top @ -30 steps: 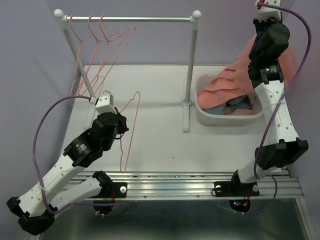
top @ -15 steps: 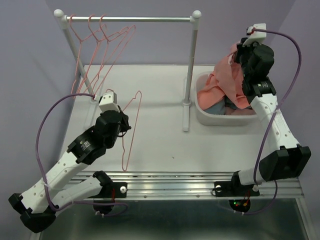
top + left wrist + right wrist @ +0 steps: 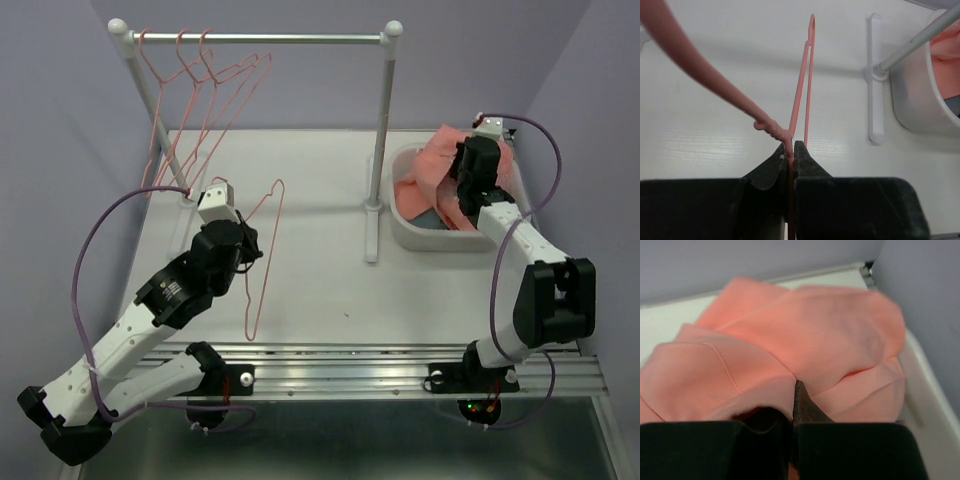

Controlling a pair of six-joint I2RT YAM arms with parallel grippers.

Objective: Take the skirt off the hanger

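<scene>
The salmon-pink skirt [image 3: 438, 163] lies bunched in the white bin [image 3: 420, 236] at the right of the table; it fills the right wrist view [image 3: 805, 335]. My right gripper [image 3: 470, 172] is still above the bin, shut on a fold of the skirt [image 3: 793, 390]. A bare pink wire hanger [image 3: 262, 260] hangs free of the skirt at the left. My left gripper [image 3: 240, 245] is shut on the hanger's neck just below the twist [image 3: 789, 150], with the hanger's frame [image 3: 805, 75] reaching away over the table.
A clothes rail [image 3: 260, 39] on two white posts spans the back, with several empty pink hangers [image 3: 200, 80] at its left end. The right post [image 3: 380, 140] and its foot [image 3: 874, 85] stand next to the bin. Darker clothes [image 3: 440, 215] lie under the skirt.
My right arm has swung down from high above the bin and lowered the skirt into it. My left gripper with the hanger has barely moved.
</scene>
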